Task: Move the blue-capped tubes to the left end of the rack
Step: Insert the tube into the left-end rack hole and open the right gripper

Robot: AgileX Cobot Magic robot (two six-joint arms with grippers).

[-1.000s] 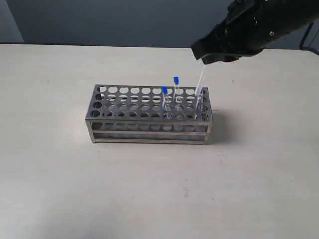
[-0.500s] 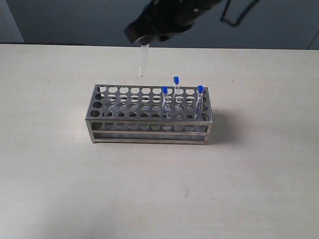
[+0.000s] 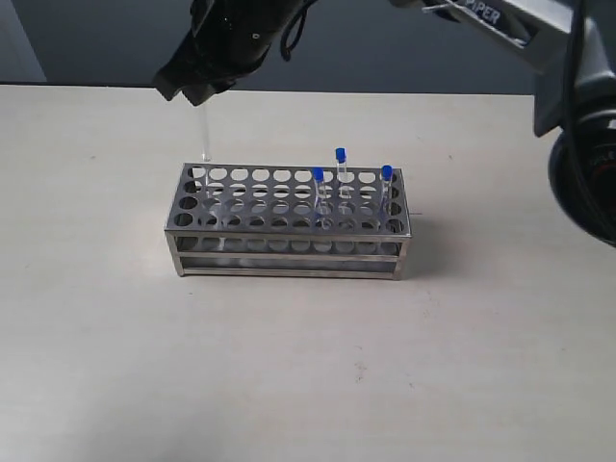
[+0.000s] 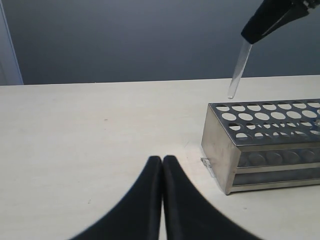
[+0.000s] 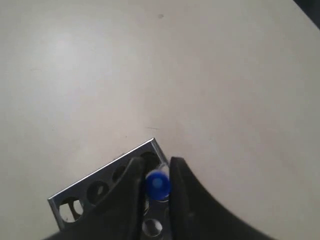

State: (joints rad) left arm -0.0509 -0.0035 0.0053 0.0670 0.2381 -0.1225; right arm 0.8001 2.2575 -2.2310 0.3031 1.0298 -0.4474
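I am reaching my right arm across the middle of the table point(image 3: 289, 375), from the right side over to the left end of the rack point(image 3: 289, 229). The right gripper point(image 3: 197, 85) is pointing downward above that end. Its fingers point(image 5: 182, 200) are pinching one blue-capped tube point(image 3: 204, 135) at the very top, one finger on each side of the blue cap point(image 5: 158, 184). The tube is hanging nearly upright below them. Its rounded bottom is hovering just above the top plate, over the back corner at the left end and clear of the metal. I cannot tell which hole it is lining up with.

The three other tubes point(image 3: 340, 171) are standing in holes toward the right end of the rack, well apart from the one I am carrying.

My left gripper point(image 4: 162, 159) is held well above the bare table, off the rack's left end, with the short side of the rack in front of it. Its two fingers are pressing flat against each other with nothing between them.
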